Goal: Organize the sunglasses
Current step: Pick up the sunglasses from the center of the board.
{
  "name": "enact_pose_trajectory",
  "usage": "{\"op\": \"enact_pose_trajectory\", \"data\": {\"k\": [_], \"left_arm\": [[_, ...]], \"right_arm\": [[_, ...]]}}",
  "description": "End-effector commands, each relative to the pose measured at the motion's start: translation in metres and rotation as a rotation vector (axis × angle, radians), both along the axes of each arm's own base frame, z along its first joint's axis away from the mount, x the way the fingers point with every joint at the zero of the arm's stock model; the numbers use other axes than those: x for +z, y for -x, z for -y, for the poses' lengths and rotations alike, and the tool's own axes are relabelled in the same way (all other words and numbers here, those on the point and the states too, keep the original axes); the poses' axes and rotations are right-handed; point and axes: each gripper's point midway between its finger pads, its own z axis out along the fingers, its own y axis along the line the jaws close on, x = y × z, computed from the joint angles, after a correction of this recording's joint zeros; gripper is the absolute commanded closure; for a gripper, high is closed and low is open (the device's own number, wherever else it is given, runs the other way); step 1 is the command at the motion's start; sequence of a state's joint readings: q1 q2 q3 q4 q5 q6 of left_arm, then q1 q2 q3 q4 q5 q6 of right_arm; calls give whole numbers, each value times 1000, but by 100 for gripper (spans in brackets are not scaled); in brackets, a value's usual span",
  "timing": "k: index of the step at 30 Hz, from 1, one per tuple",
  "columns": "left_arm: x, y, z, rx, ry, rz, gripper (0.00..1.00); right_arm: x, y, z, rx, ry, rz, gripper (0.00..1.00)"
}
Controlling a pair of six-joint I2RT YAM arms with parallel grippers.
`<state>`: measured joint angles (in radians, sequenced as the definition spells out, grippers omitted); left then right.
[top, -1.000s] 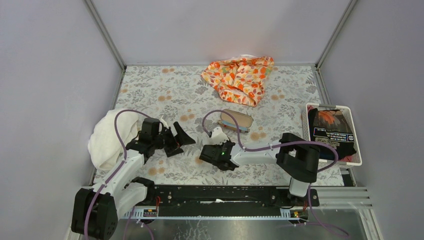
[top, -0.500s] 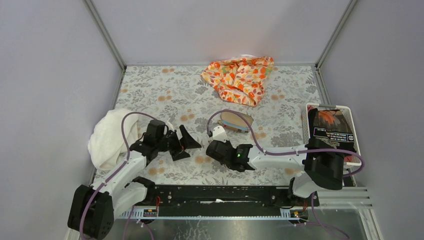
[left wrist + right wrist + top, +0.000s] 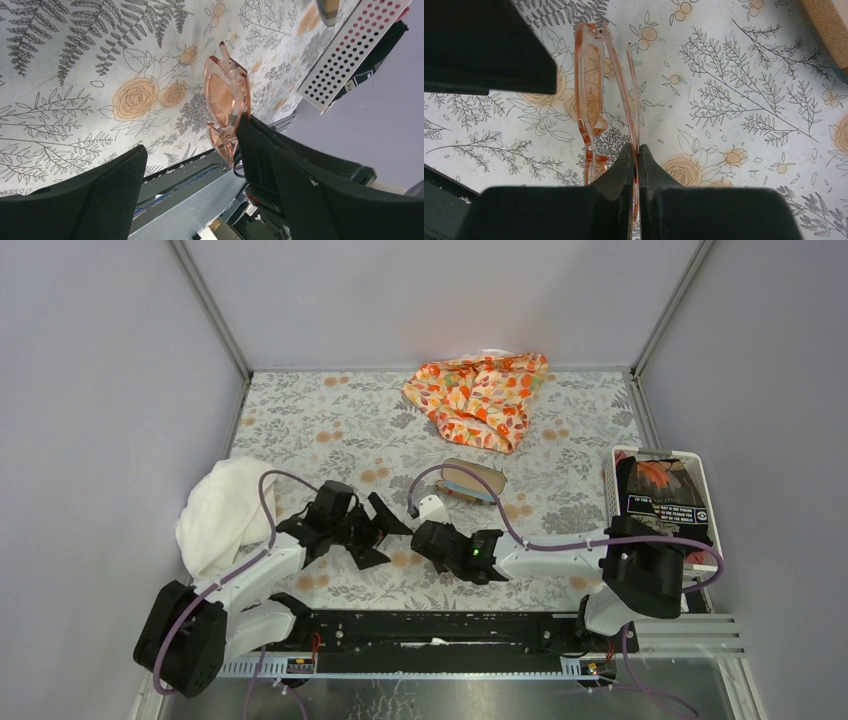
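Observation:
The sunglasses (image 3: 591, 90), a thin translucent orange-pink frame with pale lenses, stand on edge just over the floral tabletop. My right gripper (image 3: 636, 156) is shut on one slim arm of them, which is pinched between its black fingertips. The left wrist view shows the sunglasses (image 3: 227, 100) ahead of my left gripper (image 3: 210, 195), whose fingers are spread wide with nothing between them. From above, the left gripper (image 3: 378, 535) faces the right gripper (image 3: 418, 538) closely near the table's front centre. There the sunglasses are too small to make out.
A brown case (image 3: 472, 480) lies just behind the grippers. A white perforated basket (image 3: 712, 530) with dark contents stands at the right edge. An orange patterned cloth (image 3: 480, 395) lies at the back, and a white towel (image 3: 220, 510) lies at the left.
My right gripper has stayed shut on the sunglasses' arm while its elbow swung right. The left gripper, still open, has moved right, close to the right gripper.

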<state>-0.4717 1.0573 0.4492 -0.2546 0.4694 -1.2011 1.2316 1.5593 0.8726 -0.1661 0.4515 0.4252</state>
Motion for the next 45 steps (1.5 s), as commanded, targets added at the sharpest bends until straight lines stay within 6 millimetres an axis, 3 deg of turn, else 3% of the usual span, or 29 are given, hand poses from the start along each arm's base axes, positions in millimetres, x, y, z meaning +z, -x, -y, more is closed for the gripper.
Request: {"op": "enact_pose_trajectory", "data": {"k": [1, 4, 10, 28, 35, 40, 45], "left_arm": [[3, -14, 1, 79, -31, -38, 5], [2, -20, 2, 110, -40, -59, 10], [-2, -28, 8, 62, -90, -106, 12], [-39, -20, 23, 42, -150, -230, 41], [-52, -13, 22, 31, -167, -287, 59], [-56, -9, 20, 32, -185, -309, 70], [-57, -8, 17, 27, -201, -311, 74]], "right_arm": [[15, -6, -20, 25, -46, 33, 100], [15, -4, -23, 32, -50, 26, 100], [15, -2, -26, 42, -47, 28, 100], [8, 7, -38, 73, -18, 31, 100], [3, 11, -39, 90, -8, 21, 100], [3, 13, -41, 91, -23, 10, 94], [9, 17, -43, 90, -46, -12, 83]]}}
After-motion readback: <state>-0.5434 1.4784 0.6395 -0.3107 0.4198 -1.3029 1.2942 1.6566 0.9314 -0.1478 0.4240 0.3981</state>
